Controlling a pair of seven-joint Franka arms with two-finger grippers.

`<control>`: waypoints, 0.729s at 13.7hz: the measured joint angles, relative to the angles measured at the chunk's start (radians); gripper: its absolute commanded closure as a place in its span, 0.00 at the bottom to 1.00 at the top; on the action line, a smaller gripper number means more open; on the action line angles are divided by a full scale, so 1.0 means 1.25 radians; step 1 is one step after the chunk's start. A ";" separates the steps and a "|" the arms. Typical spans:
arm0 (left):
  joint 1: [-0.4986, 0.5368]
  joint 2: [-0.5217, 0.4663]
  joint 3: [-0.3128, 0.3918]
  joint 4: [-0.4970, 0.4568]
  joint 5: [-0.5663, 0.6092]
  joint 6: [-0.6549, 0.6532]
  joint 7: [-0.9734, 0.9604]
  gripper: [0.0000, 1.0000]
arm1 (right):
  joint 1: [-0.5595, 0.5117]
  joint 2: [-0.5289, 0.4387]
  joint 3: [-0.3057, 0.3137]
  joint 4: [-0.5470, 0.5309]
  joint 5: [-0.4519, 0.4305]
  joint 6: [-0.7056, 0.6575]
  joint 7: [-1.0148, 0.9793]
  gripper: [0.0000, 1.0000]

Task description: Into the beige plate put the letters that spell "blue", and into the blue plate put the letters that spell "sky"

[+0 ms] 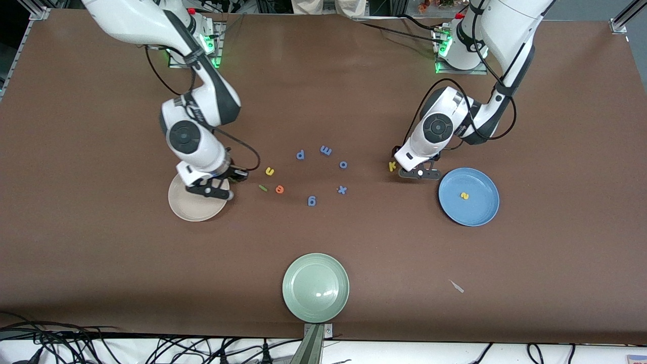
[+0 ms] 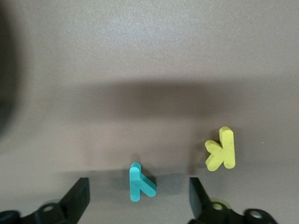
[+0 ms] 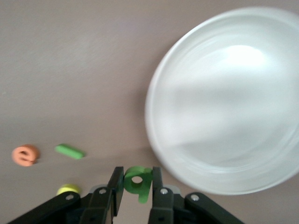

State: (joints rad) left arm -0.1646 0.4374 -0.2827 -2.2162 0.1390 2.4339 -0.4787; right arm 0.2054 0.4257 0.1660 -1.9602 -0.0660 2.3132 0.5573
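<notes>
Right gripper (image 3: 135, 186) jaws clamp green b (image 3: 138, 179), beige plate (image 3: 187, 154) at 2 o'clock. Left gripper (image 2: 139, 198) jaws open astride teal y (image 2: 140, 183).

High front camera facing both bases; two close, downward wrist views over the tabletop (image 1: 101, 126)

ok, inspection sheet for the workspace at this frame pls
Surface: brown table.
Job's things: yellow s in blue plate; beige plate shows no letters; teal y, yellow k, yellow u, orange e, green l on table.
Clutter: blue letters; green plate.
Grippers: right gripper shut on green b by the beige plate; left gripper open astride y.
Cables: bundle along camera edge.
Surroundings: metal frame and a person's beige-clad legs beyond the far edge.
</notes>
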 measured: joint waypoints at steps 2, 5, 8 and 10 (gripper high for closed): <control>0.000 0.000 0.000 -0.003 0.000 0.001 0.000 0.44 | -0.027 -0.019 -0.020 0.000 0.000 -0.018 -0.088 0.75; 0.000 -0.001 -0.002 -0.005 0.000 0.004 0.000 0.69 | -0.055 -0.023 -0.047 -0.003 0.000 -0.022 -0.181 0.70; -0.001 -0.003 -0.004 -0.005 0.000 0.007 0.000 0.85 | -0.063 -0.021 -0.051 -0.014 0.000 -0.022 -0.195 0.54; 0.000 -0.006 -0.004 -0.005 0.000 0.007 0.000 0.87 | -0.060 -0.019 -0.050 -0.020 0.000 -0.022 -0.195 0.37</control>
State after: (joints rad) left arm -0.1650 0.4294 -0.2878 -2.2227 0.1390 2.4425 -0.4787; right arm 0.1300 0.4017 0.1040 -1.9847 -0.0660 2.2859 0.3139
